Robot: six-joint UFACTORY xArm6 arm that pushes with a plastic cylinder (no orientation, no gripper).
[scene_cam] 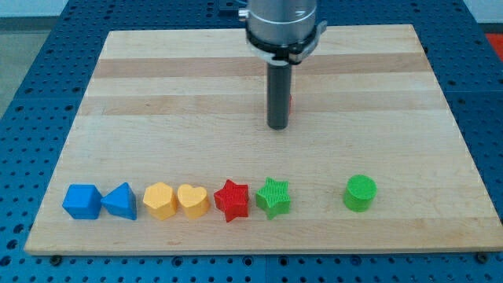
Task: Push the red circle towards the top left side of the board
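- A pale wooden worktop (157, 86) lies on a blue perforated bench.
- The red circle (290, 101) is almost wholly hidden: only a red sliver shows at the rod's right side, near the worktop's top-middle.
- My tip (277, 126) touches or sits just left of it; for a leftward push it would need to come around to the circle's right.
- There is no claw, so nothing is held.
- The other blocks line the bottom edge.

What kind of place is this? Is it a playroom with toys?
More likely a robot test bench than a playroom. A wooden board lies on a blue work surface full of holes, my tip comes down from a metal arm, and small blocks like the green cylinder sit in a row.
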